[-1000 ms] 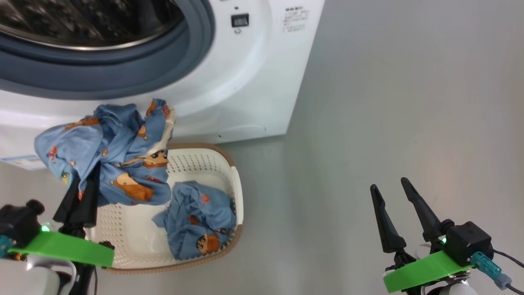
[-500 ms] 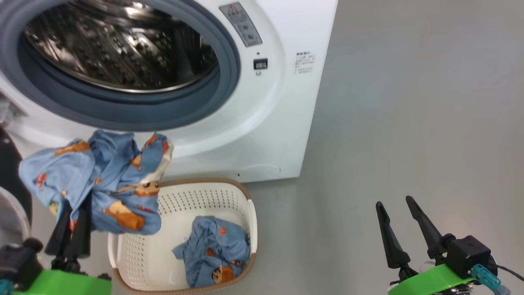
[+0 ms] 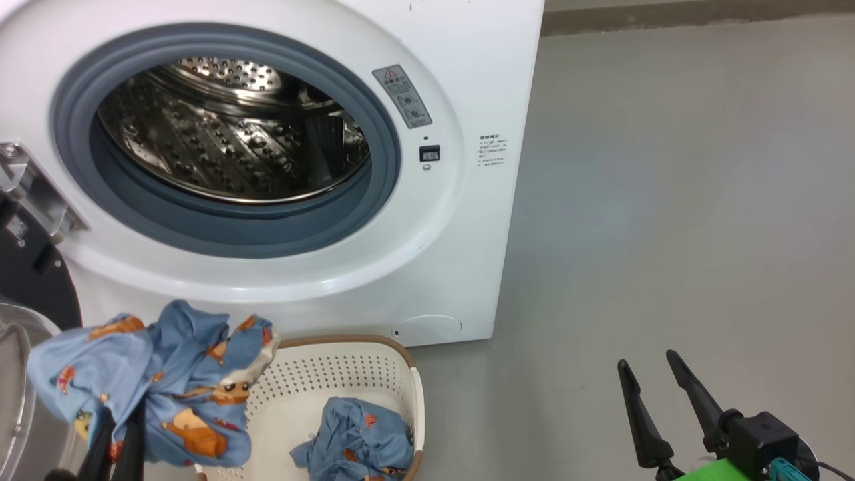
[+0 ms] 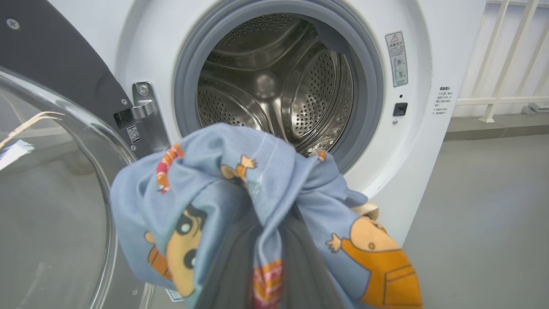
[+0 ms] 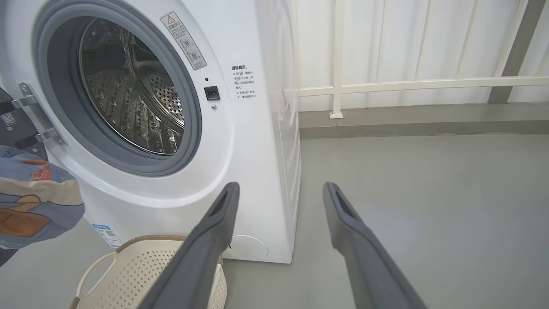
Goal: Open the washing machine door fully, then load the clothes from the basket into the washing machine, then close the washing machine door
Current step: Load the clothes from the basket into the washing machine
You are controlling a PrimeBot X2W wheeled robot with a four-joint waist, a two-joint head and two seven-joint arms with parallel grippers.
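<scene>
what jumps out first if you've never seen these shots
The washing machine stands with its steel drum gaping, upper left in the head view. Just below, the left tool holds up a bundle of blue cartoon clothes beside the basket, where another blue piece lies. The right tool hangs open over the grey floor, lower right.

cream perforated plastic basket (image 3: 347, 342) before white front-loading washing machine (image 3: 467, 80) | round black-rimmed door (image 3: 30, 284) at its left | blue printed clothes (image 3: 153, 374) in my left gripper (image 3: 120, 444), over basket's left edge
</scene>
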